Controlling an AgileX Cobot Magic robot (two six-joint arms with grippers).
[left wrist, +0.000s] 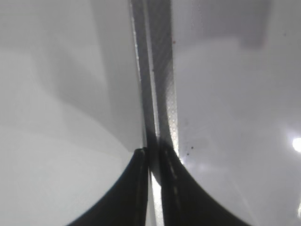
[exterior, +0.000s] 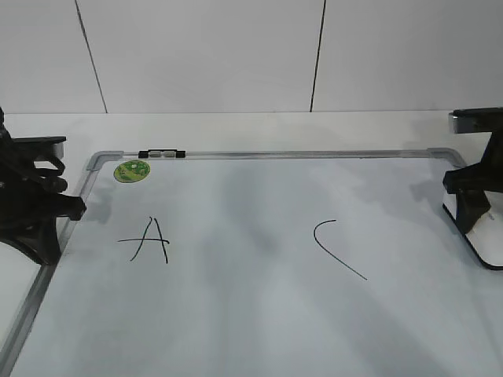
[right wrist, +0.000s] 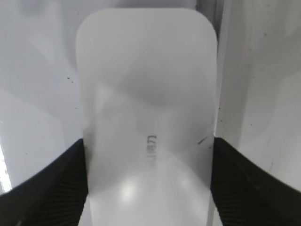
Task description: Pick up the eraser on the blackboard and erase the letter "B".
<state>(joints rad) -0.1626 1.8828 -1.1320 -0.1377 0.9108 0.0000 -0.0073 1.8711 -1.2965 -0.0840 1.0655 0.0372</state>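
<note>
Right gripper (right wrist: 148,155) — fingers pressed to both sides of eraser (right wrist: 146,108) at board's (exterior: 259,314) right edge — B absent between A (exterior: 149,239) and C (exterior: 338,247), apparently wiped; left gripper (left wrist: 151,162) closed, parked clear.

Bright, even light; glare spots on the blackboard (left wrist: 235,117), wrist views blurred.

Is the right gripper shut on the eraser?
Apparently yes: the right gripper has a finger against each side of the eraser.

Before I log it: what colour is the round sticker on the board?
Green, with a lighter pattern; the sticker shows best in the exterior view.
</note>
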